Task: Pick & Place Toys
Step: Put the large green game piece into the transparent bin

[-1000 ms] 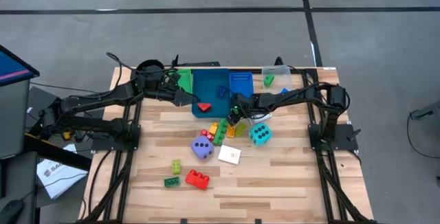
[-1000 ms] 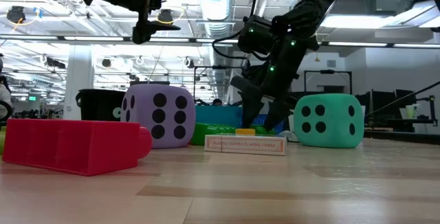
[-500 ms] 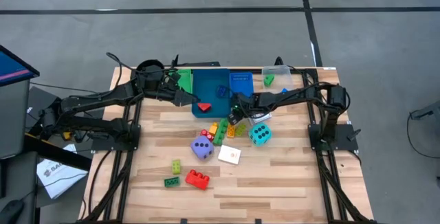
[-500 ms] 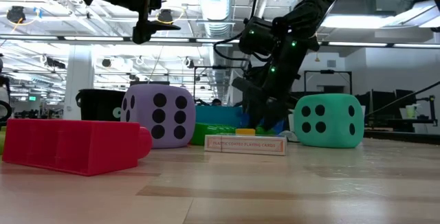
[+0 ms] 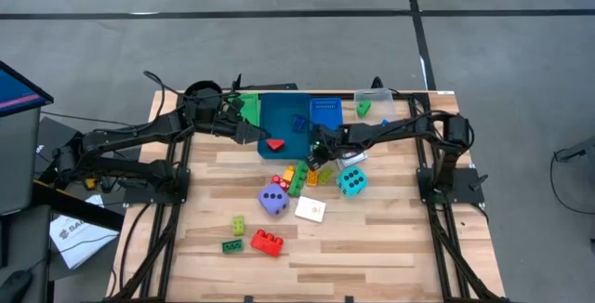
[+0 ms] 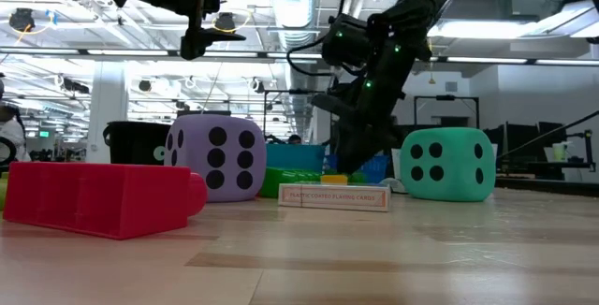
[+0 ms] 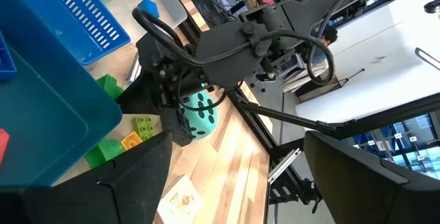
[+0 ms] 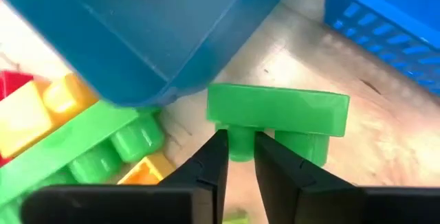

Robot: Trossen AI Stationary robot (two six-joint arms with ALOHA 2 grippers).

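Note:
My right gripper (image 8: 239,162) (image 5: 317,160) points steeply down beside the teal tray's (image 5: 284,117) near right corner, shut on a small green brick (image 8: 278,110). A pile of green, yellow, orange and red bricks (image 5: 299,177) lies just beside it. On the table rest a purple dice (image 5: 272,200), a teal dice (image 5: 350,181), a white card (image 5: 310,210), a red brick (image 5: 267,242) and two small green bricks (image 5: 234,234). My left gripper (image 5: 251,134) (image 7: 240,196) hangs open above the teal tray, touching nothing. My right gripper pinches one round stud (image 8: 240,145) of the green brick between its two fingertips. The fingers come from above, slanting down. The brick lies on its side, studs toward the fingers, close over the wood by the tray's corner; whether it is clear of the table I cannot tell.
The teal tray holds a red piece (image 5: 275,143) and a blue brick (image 5: 300,124). A blue basket (image 5: 325,112) and a clear tray (image 5: 374,106) with a green brick stand at the far edge. Bare wood lies along the table's near edge.
My right gripper has shut its fingers, which stood apart a second ago, on the green brick's stud and has risen a little beside the teal tray.

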